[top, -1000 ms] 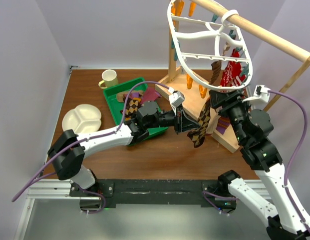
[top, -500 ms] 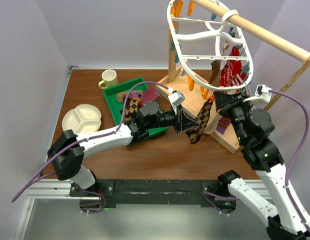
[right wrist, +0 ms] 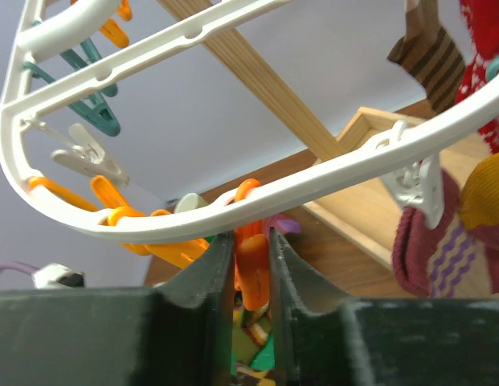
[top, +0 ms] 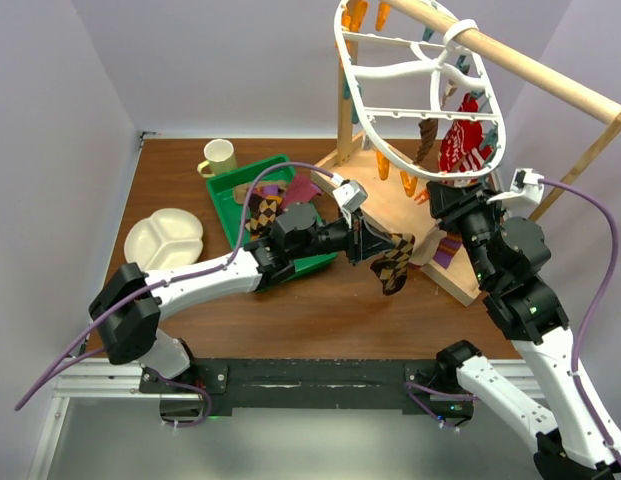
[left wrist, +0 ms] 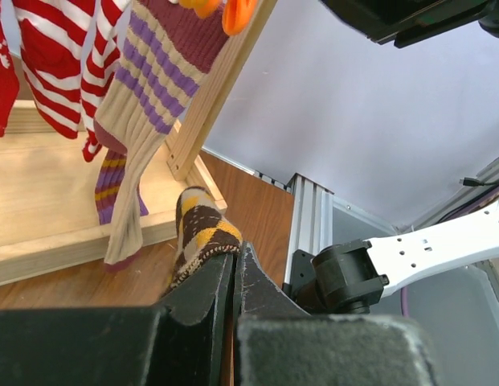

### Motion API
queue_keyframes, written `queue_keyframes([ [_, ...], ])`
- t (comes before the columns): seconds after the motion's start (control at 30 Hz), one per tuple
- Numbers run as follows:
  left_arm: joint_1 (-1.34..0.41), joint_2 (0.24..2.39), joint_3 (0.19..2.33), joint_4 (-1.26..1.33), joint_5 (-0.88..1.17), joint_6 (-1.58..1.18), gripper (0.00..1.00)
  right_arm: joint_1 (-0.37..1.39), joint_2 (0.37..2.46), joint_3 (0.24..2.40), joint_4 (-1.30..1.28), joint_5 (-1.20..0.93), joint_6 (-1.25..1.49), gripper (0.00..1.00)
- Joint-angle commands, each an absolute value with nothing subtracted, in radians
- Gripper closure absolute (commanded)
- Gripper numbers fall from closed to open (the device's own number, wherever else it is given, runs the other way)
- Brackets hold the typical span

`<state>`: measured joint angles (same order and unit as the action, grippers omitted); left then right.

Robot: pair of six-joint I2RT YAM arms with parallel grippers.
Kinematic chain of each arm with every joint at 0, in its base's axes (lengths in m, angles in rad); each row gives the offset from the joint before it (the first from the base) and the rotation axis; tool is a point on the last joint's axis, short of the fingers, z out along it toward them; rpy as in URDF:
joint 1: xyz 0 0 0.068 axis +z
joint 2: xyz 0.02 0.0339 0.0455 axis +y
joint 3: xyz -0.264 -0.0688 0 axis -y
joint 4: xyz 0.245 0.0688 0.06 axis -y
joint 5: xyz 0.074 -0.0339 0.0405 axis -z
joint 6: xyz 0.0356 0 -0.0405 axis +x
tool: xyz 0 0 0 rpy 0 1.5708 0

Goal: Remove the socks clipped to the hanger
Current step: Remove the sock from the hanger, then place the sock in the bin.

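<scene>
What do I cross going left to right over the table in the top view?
In order: white divided plate, green tray, argyle sock pinched in the left claw, right claw shut on an orange clip.

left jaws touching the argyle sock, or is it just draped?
Touching. The left wrist view shows the argyle sock pinched between the jaws of the left gripper, its fabric running into the closed jaws with no gap.

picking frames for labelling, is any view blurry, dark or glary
Top external: evenly lit, sharp, no glare. Left wrist: the left gripper is a dark mass, but the brown and yellow argyle sock it pinches is crisp. Right wrist: the right gripper is underexposed against the bright wall; the orange plastic clip it squeezes and the white plastic oval hanger are clear.
</scene>
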<state>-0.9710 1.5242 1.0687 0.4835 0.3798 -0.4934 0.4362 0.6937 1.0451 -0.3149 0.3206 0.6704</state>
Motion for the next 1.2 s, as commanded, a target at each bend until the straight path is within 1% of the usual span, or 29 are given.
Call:
queue_keyframes([
  [0.0, -0.974, 1.477, 1.071, 0.500, 0.357, -0.468, 1.00, 0.434, 0.692, 1.068, -0.314, 0.316, 0.661, 0.51],
  [0.1, -0.974, 1.470, 1.071, 0.494, 0.354, -0.463, 1.00, 0.433, 0.683, 1.068, -0.322, 0.316, 0.657, 0.38],
  [0.2, -0.974, 1.460, 1.069, 0.486, 0.347, -0.460, 1.00, 0.434, 0.672, 1.066, -0.337, 0.319, 0.653, 0.32],
  [0.33, -0.969, 1.439, 1.063, 0.469, 0.319, -0.459, 1.00, 0.434, 0.643, 1.058, -0.380, 0.330, 0.650, 0.29],
  [0.5, -0.924, 1.394, 1.040, 0.408, 0.221, -0.482, 1.00, 0.434, 0.569, 1.032, -0.426, 0.339, 0.644, 0.26],
  [0.7, -0.773, 1.333, 0.989, 0.380, 0.175, -0.546, 1.00, 0.434, 0.514, 1.022, -0.495, 0.334, 0.631, 0.25],
  [0.73, -0.731, 1.330, 0.994, 0.362, 0.167, -0.552, 1.00, 0.434, 0.505, 1.020, -0.511, 0.336, 0.629, 0.25],
  [1.03, -0.522, 1.345, 1.094, 0.229, 0.100, -0.534, 1.00, 0.434, 0.486, 0.960, -0.537, 0.302, 0.618, 0.24],
  [1.17, -0.489, 1.342, 1.020, 0.210, 0.025, -0.546, 1.00, 0.434, 0.465, 0.928, -0.548, 0.293, 0.621, 0.24],
])
